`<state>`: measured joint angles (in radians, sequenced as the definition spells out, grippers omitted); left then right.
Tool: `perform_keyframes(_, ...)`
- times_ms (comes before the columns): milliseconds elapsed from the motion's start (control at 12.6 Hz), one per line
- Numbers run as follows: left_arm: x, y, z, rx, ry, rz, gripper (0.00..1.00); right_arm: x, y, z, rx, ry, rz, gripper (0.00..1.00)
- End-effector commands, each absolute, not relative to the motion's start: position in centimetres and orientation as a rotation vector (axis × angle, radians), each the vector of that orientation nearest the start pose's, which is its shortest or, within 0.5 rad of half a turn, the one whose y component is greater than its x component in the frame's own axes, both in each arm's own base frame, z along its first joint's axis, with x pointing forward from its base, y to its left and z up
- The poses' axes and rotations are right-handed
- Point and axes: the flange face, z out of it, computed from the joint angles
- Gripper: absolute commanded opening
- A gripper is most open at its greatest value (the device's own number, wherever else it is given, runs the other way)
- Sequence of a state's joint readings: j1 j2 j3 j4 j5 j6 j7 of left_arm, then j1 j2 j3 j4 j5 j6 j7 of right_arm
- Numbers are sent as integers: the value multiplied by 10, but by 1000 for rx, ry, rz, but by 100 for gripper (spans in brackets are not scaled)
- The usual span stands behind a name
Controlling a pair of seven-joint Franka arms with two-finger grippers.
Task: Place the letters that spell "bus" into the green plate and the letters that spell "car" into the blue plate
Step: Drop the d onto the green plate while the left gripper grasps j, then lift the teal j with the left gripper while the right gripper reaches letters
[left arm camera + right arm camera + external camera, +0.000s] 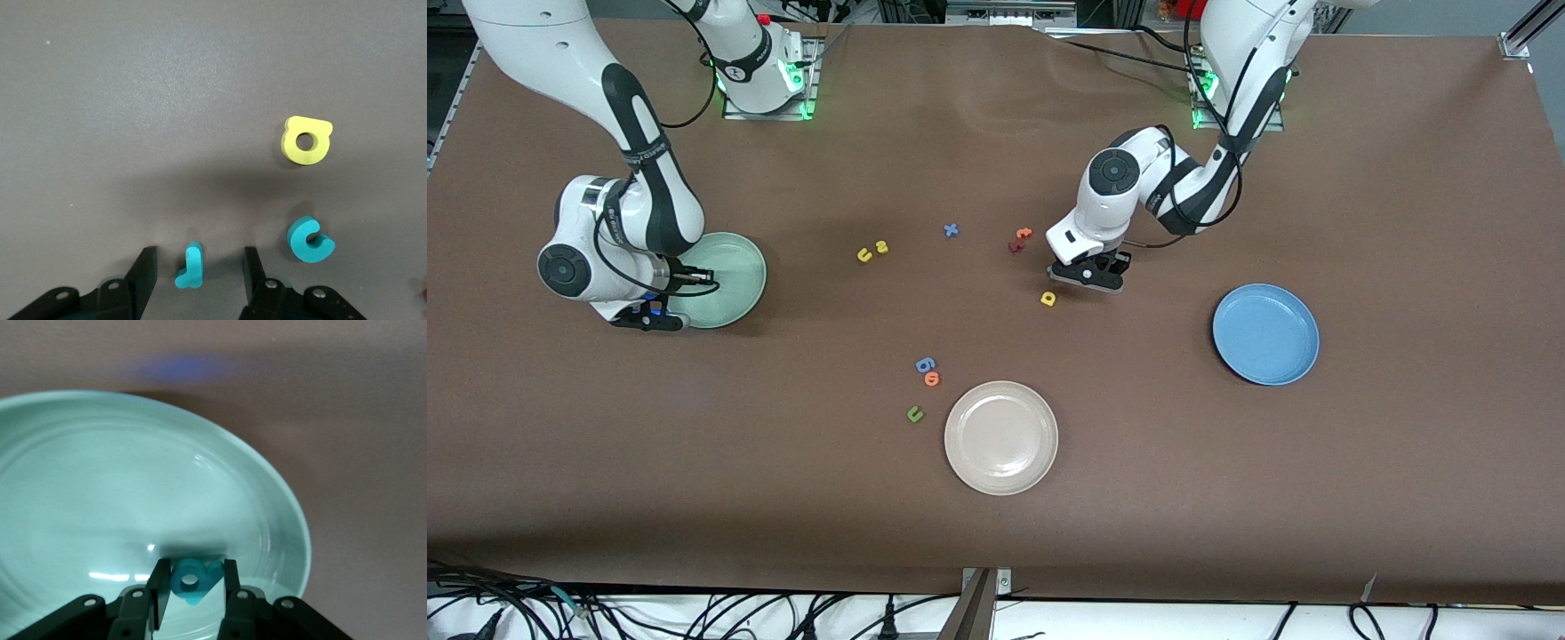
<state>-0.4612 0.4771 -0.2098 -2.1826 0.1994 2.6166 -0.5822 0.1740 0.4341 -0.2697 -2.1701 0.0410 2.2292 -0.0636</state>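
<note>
**Small foam letters: light, soft, easily knocked aside**

Left gripper (195, 277) is down at the table (1316, 489), jaws apart with a gap on each side of the teal r (190, 267), which stands between them untouched. The r looks thin and light, probably a soft foam; I judge it wants a pinch across its stem, square on, or it may twist or pop out sideways. Just outside one finger lies the teal c (310, 240), close enough that a careless closing could nudge it. A little farther out from the gripper lies the yellow a (307, 140), flat, with a hole through its bowl. The blue plate (1307, 360) is well apart from this gripper, toward the left arm's end, and shows nothing in it.

Right gripper (193, 590) is over the green plate (67, 453), near its rim, closed on the teal b (193, 577) across its bowl. The piece seems to give slightly to the pinch; being so light, it could cling to a pad on release.

The yellow u (863, 255) and s (881, 248) lie together mid-table, far from both grippers. They should handle the same way: grip across the narrow width, gently.
</note>
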Motion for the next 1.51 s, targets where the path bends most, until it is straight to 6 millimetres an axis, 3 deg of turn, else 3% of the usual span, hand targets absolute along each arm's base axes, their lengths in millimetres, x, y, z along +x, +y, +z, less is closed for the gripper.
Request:
perform_keyframes(0,428,-348,168,-3081,421,30,53,519,-61,174,-3138,62,573,60)
perform_keyframes(79,429,-346,168,-3081,416,30,51,520,-60,176,-3135,72,569,100)
perform_keyframes(317,427,-345,168,-3063,415,59,37,525,-53,197,-3131,92,531,99)
perform_keyframes(476,427,-345,167,-3062,415,61,32,529,-31,226,-3127,180,513,99)
perform_keyframes(713,426,-345,166,-3060,413,68,25,529,34,257,-3122,383,474,99)
perform_keyframes(872,428,-343,166,-3061,408,68,21,522,78,267,-3120,489,457,99)
perform_keyframes(1189,428,-341,163,-3058,401,79,11,501,181,266,-3113,599,412,99)
perform_keyframes(1347,428,-341,162,-3057,398,83,5,493,204,258,-3100,699,413,99)
perform_keyframes(1427,429,-341,163,-3060,386,88,4,488,205,252,-3089,781,419,99)
